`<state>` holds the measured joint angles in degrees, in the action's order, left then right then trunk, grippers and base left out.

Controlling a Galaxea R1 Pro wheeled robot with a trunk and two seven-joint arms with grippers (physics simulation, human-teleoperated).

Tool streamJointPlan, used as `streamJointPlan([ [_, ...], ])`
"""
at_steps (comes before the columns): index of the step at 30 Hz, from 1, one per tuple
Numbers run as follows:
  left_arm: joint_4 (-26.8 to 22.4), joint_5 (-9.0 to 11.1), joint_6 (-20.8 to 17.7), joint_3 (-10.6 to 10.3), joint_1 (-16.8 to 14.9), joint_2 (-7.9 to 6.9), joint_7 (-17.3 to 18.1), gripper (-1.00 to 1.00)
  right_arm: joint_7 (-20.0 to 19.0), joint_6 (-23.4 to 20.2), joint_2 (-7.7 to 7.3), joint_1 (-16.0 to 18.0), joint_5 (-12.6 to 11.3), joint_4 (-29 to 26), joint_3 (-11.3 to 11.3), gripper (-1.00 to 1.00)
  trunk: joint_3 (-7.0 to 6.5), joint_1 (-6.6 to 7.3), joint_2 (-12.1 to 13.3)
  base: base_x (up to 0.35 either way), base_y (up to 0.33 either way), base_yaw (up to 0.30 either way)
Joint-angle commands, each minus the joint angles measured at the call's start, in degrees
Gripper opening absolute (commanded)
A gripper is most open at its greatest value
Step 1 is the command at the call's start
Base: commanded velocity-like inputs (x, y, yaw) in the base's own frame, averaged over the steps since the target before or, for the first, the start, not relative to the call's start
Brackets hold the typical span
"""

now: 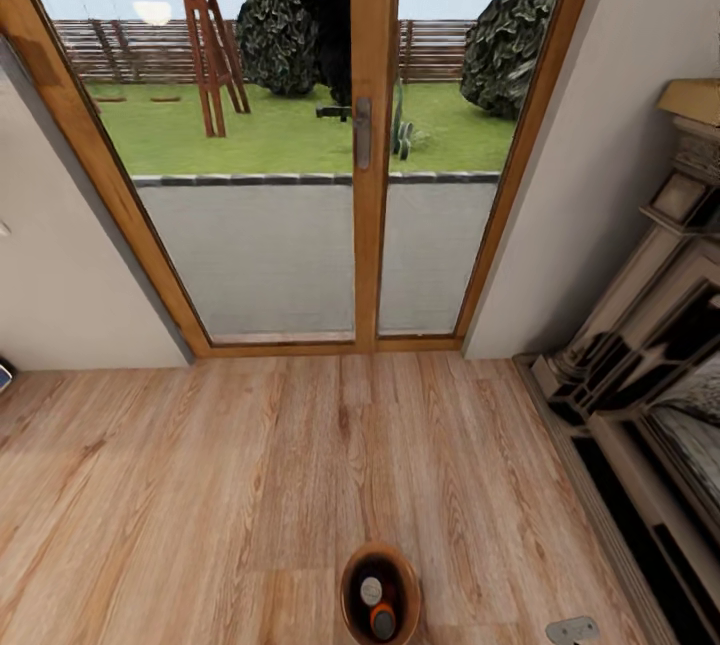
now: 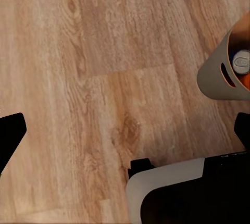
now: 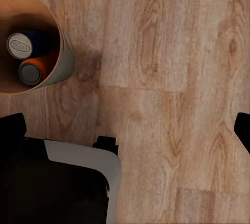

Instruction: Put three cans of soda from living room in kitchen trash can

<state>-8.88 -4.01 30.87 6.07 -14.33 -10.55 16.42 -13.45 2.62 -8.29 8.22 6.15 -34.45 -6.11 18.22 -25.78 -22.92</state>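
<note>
Soda cans: two sit upright inside the trash can [image 1: 352, 593], a dark blue one [image 3: 21, 45] with silvery top and an orange one [image 3: 32, 71] touching it. Bin is round, coppery-brown inside, grey-tan wall outside [image 2: 213, 75], standing on the wood floor [image 1: 200, 485] near the view's bottom edge, well back from the wood-framed glass doors [image 1: 365, 135]. Fireplace surround [image 1: 650, 345] at right. Left gripper [image 2: 125, 130] fingertips spread wide, holding nothing; right gripper [image 3: 127, 127] likewise spread wide, empty, above bare floor beside the bin.
</note>
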Motion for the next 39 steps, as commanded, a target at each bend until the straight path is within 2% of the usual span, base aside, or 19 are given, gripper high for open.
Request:
streamJointPlan([
  [1,0.0,0.3,0.4,0.0,0.1,0.0,0.0,1.0,0.0,0.1,0.01,-0.1,0.0,0.0,0.0,1.0,-0.1,0.0,0.0,0.0,0.0,0.0],
  [13,0.0,1.8,1.8,0.0,1.7,0.0,0.0,1.0,0.0,1.5,0.03,-0.5,0.0,0.8,0.0,1.0,-1.24,0.0,0.0,0.0,0.0,0.0],
  [16,0.0,1.8,1.9,0.0,1.8,0.0,0.0,1.0,0.1,4.1,0.06,-0.6,0.0,1.8,-0.1,1.0,-1.53,0.0,0.0,0.0,0.0,0.0],
  [22,0.0,1.9,1.9,0.0,1.9,0.0,0.0,1.0,1.0,13.2,0.11,-0.6,0.0,6.5,-0.3,1.0,-2.1,0.0,0.0,0.0,0.0,0.0],
  [26,0.0,1.9,1.9,0.0,1.9,0.03,0.0,1.0,1.1,14.3,0.12,-0.6,0.0,7.2,-0.4,1.0,-2.47,0.0,0.0,0.0,0.0,0.0],
  [32,0.0,1.9,1.9,0.0,1.9,0.1,-0.1,1.0,1.1,14.7,0.17,-0.6,0.0,7.5,-3.1,1.0,-2.75,0.0,0.0,0.0,0.0,0.0],
  [33,0.0,2.6,1.7,0.0,1.9,0.25,-1.0,1.0,1.1,14.7,0.23,-0.6,0.1,7.6,-4.3,1.0,-2.76,0.0,0.0,0.0,0.0,0.0],
  [39,0.0,3.5,1.6,-0.2,1.9,0.54,-6.5,1.0,1.2,14.8,0.28,-0.6,0.0,7.7,-4.8,1.0,-2.79,0.0,0.0,0.0,0.0,0.0],
])
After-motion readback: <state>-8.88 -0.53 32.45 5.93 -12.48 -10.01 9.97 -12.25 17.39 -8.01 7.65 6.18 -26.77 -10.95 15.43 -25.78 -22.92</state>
